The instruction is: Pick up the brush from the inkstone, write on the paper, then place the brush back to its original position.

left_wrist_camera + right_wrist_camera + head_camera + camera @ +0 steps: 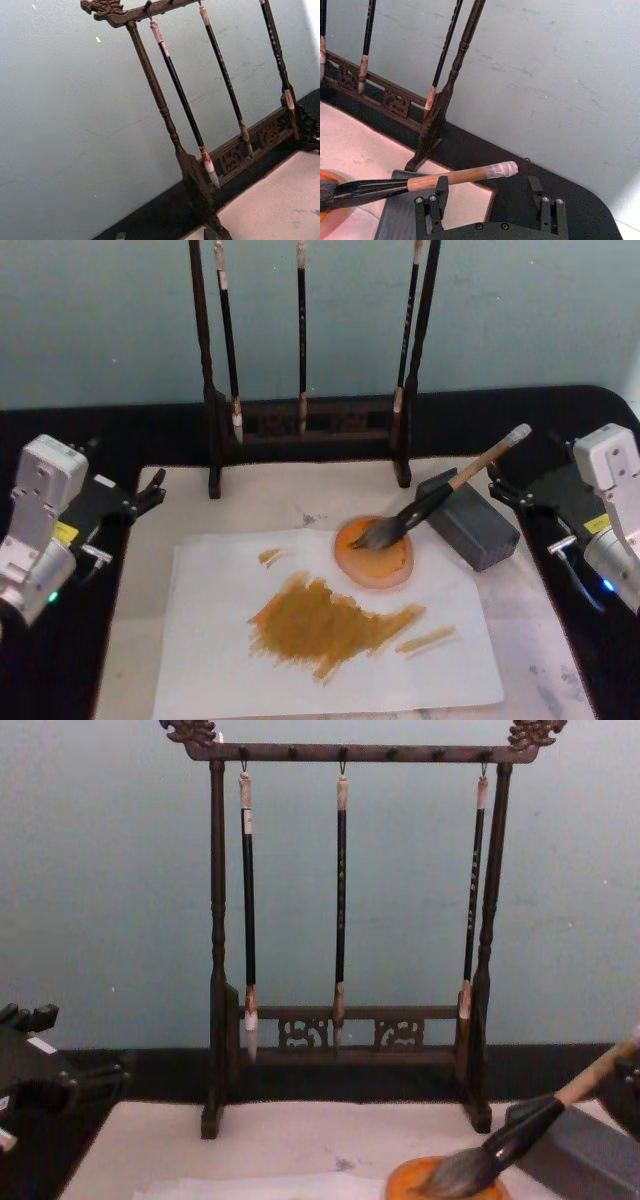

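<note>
The brush [455, 490] lies slanted, its tan handle propped on the dark grey inkstone [475, 525] and its bristles resting in a round orange dish [375, 558]. The white paper [220, 640] lies in front of them and carries broad ochre strokes. My right gripper [520, 480] hovers just right of the inkstone, open, close to the taped handle end but apart from it. In the right wrist view the brush handle [455, 178] lies just beyond the open right gripper [487, 200]. My left gripper [148, 495] stays at the table's left side, open and holding nothing.
A dark wooden rack [305, 420] with three thin black-shafted brushes hanging from it stands at the back, also seen in the chest view as the rack [215, 1020]. A cream mat [180, 510] lies under the paper on the black table.
</note>
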